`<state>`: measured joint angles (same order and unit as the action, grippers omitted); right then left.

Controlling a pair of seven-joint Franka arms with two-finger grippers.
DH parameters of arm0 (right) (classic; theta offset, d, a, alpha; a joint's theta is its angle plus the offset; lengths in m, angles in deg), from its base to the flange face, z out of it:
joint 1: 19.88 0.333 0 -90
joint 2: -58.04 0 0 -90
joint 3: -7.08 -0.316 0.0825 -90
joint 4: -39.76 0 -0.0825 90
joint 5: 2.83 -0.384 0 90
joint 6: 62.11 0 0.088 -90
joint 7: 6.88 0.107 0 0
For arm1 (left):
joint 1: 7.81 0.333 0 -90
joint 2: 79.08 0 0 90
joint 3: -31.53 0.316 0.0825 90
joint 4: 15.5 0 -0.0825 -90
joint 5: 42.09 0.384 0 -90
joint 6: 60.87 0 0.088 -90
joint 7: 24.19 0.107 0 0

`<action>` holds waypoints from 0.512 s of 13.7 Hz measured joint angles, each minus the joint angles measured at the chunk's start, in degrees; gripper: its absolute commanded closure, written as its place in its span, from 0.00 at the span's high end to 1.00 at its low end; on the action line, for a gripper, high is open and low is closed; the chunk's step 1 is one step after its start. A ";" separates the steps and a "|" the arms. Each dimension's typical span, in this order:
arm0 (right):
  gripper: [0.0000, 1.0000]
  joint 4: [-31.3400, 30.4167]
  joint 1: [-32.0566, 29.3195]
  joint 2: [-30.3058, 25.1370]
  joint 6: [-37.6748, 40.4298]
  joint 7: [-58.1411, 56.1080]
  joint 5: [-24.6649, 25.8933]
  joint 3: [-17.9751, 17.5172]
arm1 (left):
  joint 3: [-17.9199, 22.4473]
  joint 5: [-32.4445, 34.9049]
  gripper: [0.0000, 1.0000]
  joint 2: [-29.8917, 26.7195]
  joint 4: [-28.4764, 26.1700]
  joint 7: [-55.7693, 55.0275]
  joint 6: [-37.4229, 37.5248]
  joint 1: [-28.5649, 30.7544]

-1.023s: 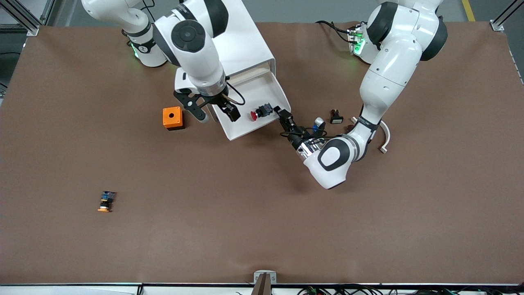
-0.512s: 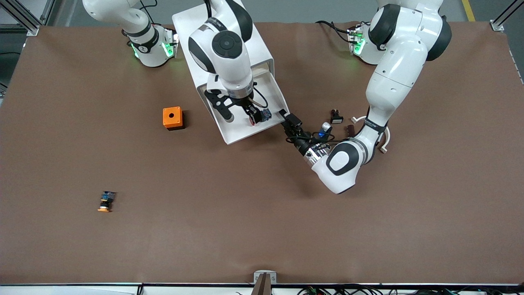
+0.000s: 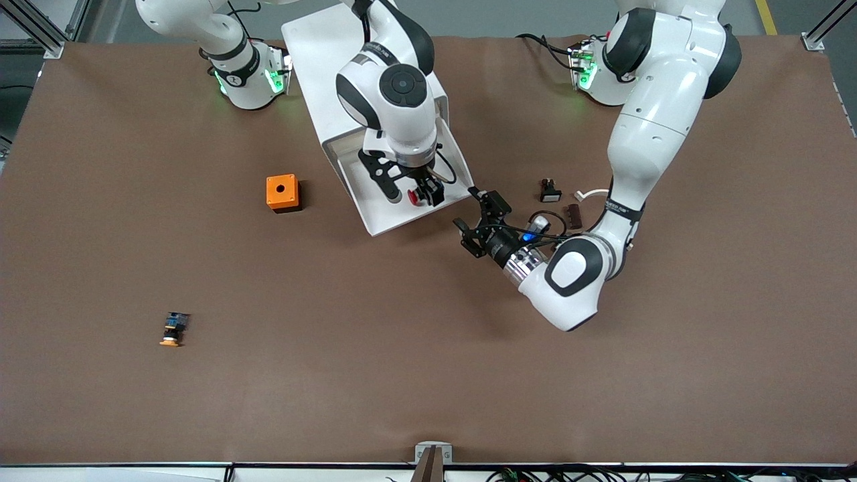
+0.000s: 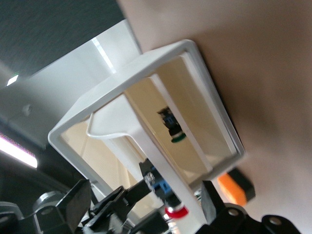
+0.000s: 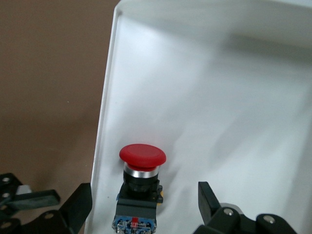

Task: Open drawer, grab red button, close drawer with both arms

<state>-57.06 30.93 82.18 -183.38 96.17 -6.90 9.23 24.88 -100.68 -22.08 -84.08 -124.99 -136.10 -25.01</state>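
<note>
The drawer [image 3: 383, 215] stands pulled out of the white cabinet [image 3: 335, 53] toward the front camera. The red-headed button [image 3: 416, 195] lies in it near its front edge. My right gripper [image 3: 410, 191] is down in the drawer, open, one finger on each side of the button, not touching it. In the right wrist view the button [image 5: 141, 181] lies between the fingers [image 5: 78, 207] on the drawer floor [image 5: 219, 97]. My left gripper [image 3: 477, 219] is open and empty over the table, just off the drawer's front corner at the left arm's end. Its wrist view shows the drawer rim [image 4: 217, 105] and the button [image 4: 175, 212].
An orange cube [image 3: 281, 193] with a round hole sits beside the drawer toward the right arm's end. An orange-yellow-headed button [image 3: 174, 329] lies nearer the front camera. Small black, brown and white parts [image 3: 550, 193] lie beside the left arm's forearm.
My right gripper has moved across over the drawer and come down around the red button. My left gripper has drawn back from the drawer's front corner.
</note>
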 measured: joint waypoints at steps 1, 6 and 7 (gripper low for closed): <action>0.83 0.71 0.07 0.64 0.00 0.60 -0.01 0.00 | 0.83 0.00 0.99 -0.06 0.90 4.00 -0.24 0.01; 0.29 2.50 0.10 2.12 0.00 1.90 -0.05 0.00 | 5.25 3.65 0.99 -2.93 2.72 24.12 -6.35 -1.92; 0.18 2.54 0.15 2.12 0.02 1.91 -0.05 0.00 | 5.49 6.07 0.99 -3.72 2.75 27.65 -8.72 -2.65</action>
<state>-54.52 31.08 84.30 -183.36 98.08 -6.95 9.23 30.38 -94.62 -25.81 -81.33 -97.34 -144.81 -27.66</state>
